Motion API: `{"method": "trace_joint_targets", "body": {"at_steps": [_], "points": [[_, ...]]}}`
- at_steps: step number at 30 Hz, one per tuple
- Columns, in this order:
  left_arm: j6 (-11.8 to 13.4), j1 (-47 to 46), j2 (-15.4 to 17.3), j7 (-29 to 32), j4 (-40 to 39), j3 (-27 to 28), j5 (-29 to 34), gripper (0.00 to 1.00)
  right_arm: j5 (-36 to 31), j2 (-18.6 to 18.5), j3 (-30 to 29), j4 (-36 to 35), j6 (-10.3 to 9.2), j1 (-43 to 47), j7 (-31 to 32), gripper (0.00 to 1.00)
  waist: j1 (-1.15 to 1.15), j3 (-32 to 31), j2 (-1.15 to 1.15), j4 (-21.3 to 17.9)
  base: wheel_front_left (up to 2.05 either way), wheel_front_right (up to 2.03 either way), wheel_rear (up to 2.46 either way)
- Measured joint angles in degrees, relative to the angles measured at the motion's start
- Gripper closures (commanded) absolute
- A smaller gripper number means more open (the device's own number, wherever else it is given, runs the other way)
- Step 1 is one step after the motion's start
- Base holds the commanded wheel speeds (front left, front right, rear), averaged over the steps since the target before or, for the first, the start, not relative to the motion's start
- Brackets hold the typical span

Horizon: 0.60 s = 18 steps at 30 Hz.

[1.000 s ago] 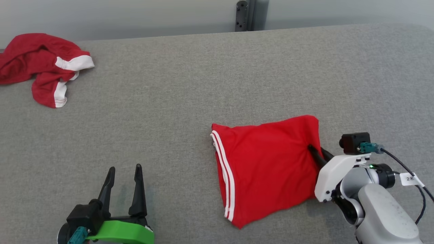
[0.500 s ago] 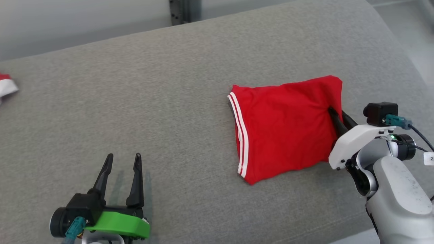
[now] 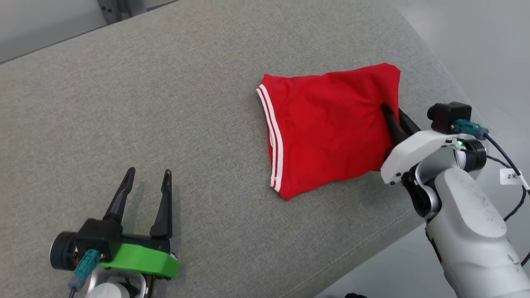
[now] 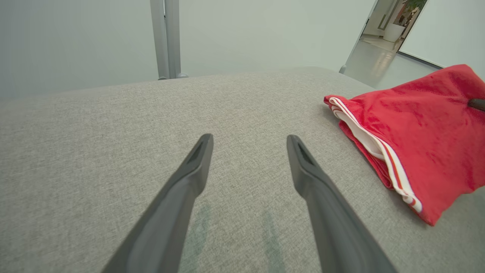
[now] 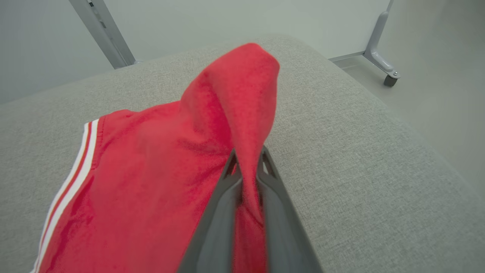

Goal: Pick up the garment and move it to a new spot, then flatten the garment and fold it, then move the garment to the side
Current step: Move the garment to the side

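Left pincer (image 3: 149, 171): lower left, nearest the camera. Fingers apart, nothing between them, low over the bare grey worktop (image 3: 174, 95). Its wrist view shows faint finger shadows on the cloth surface below.

Right pincer (image 3: 392, 109): right side, about mid-height. Fingers drawn together, clamped on a pinch of the garment (image 3: 327, 136) at its right edge. In its wrist view the red fabric is bunched between the two fingers and rises in a peak above the tips.

Garment: red, folded into a rough four-sided pad. Apart from the pinched edge it lies on the worktop, right of centre and near the worktop's right edge. Two white stripes (image 3: 273, 136) run down its left edge. Well apart from the left pincer.

Beyond: far worktop edge, grey post (image 3: 120, 6), pale wall (image 4: 75, 38). Floor (image 3: 476, 49) to the right.
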Motion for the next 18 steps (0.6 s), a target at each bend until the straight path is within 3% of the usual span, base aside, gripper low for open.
{"method": "trace_joint_targets", "body": {"at_steps": [9, 18], "points": [[0.82, -0.86, 1.80, 1.68, -4.32, 0.41, 0.48, 0.00, 0.16, 0.05, 0.37, 5.26, 0.00, -11.23, -1.48, 1.00, 0.00, 4.25, 0.00, 0.53, 0.00, 0.00, 0.00], [1.00, -1.97, 3.09, 4.05, -10.16, -0.54, 1.52, 0.00, -1.13, -6.11, -4.60, 14.86, 0.00, -22.90, -3.90, 1.00, 0.00, 7.52, 0.00, 3.78, 0.00, 0.00, 0.00]]}}
